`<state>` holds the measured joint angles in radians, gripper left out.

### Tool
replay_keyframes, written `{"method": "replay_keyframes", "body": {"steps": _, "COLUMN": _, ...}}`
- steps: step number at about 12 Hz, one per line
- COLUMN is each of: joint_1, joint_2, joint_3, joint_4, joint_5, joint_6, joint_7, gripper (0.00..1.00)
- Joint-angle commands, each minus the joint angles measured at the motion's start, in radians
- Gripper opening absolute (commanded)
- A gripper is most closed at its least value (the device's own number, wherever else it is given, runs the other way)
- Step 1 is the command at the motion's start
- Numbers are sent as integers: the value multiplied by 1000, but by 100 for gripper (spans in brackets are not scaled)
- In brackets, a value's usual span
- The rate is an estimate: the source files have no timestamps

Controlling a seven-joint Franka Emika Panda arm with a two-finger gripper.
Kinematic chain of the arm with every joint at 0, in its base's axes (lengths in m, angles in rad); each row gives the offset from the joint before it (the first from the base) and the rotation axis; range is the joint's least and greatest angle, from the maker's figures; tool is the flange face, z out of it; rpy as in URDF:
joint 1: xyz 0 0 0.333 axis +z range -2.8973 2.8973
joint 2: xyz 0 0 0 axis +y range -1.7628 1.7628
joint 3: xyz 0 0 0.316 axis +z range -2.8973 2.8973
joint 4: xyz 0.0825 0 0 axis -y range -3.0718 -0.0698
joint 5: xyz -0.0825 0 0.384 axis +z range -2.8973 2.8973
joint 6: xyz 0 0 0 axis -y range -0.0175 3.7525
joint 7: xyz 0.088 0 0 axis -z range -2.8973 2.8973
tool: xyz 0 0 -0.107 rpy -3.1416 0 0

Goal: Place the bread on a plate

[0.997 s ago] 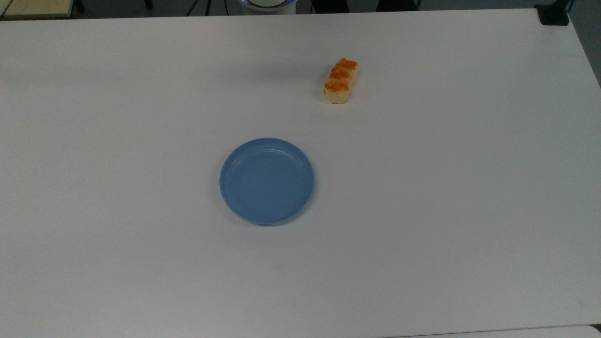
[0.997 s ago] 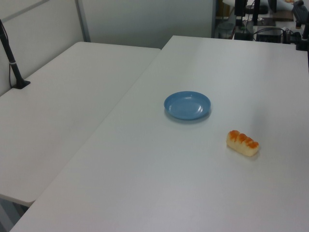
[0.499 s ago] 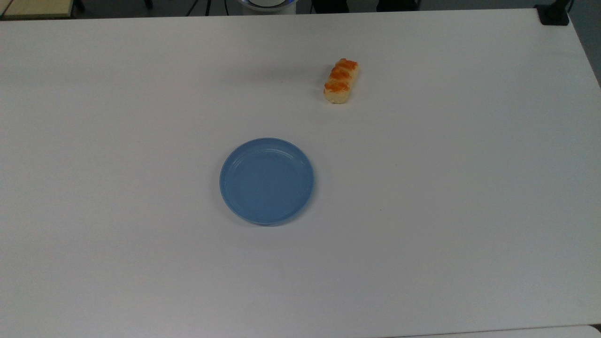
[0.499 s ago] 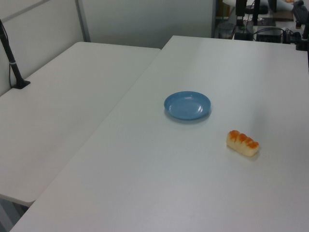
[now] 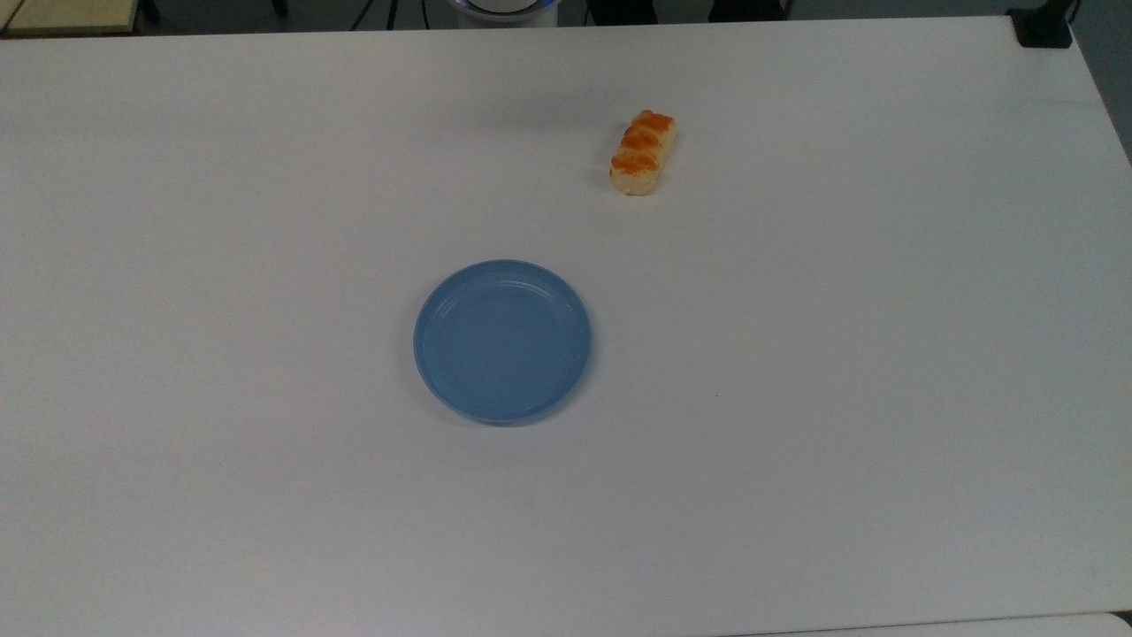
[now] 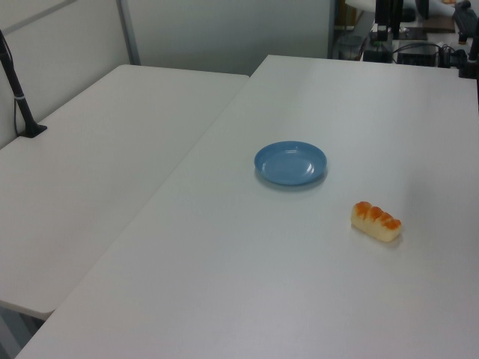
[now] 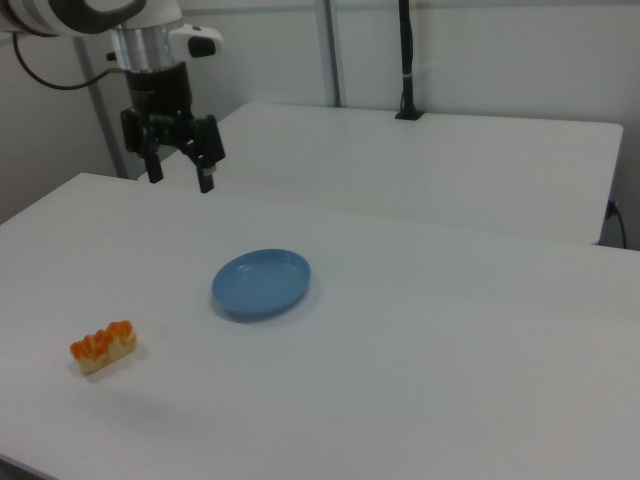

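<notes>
The bread point(image 5: 643, 152) lies on the white tabletop point(image 5: 840, 372), in the same spot as one second ago, and the light-blue plate point(image 5: 502, 341) has not moved either. In the top view the bread is above the plate and to the top view's right, well apart from it; in the left view the bread point(image 6: 376, 221) is nearer to the camera than the plate point(image 6: 290, 163). The plate has nothing on it.

What has changed is small: in the top view the soft shadow on the tabletop, to the left of the bread, has shifted a little toward the far edge. I think this means that the arm is moving above the tabletop.

In the right view the gripper point(image 7: 179, 166) hangs high in the air, behind the plate point(image 7: 261, 282) and far from the bread point(image 7: 103, 346). Its two fingers point(image 7: 205, 171) are spread apart and hold nothing.

So the task is at its beginning. The gripper must first travel to the bread, descend over it and close across its narrow width.
</notes>
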<state>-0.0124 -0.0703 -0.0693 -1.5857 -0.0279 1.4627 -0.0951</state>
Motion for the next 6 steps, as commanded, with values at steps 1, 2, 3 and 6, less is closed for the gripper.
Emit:
{"method": "replay_keyframes", "body": {"steps": 1, "joint_1": -29, "joint_2": -75, "joint_3": 93, "joint_4": -144, "joint_5": 52, "joint_6": 5, "joint_7": 148, "gripper": 100}}
{"method": "replay_keyframes", "body": {"steps": 2, "joint_1": -46, "joint_2": -94, "joint_3": 156, "joint_4": -199, "joint_5": 77, "joint_6": 19, "joint_7": 188, "gripper": 100}}
{"method": "replay_keyframes", "body": {"steps": 3, "joint_1": -66, "joint_2": -115, "joint_3": 221, "joint_4": -264, "joint_5": 79, "joint_6": 63, "joint_7": 221, "gripper": 100}}
{"method": "replay_keyframes", "body": {"steps": 6, "joint_1": -72, "joint_2": -164, "joint_3": 380, "joint_4": -488, "joint_5": 79, "joint_6": 296, "joint_7": 397, "gripper": 100}}
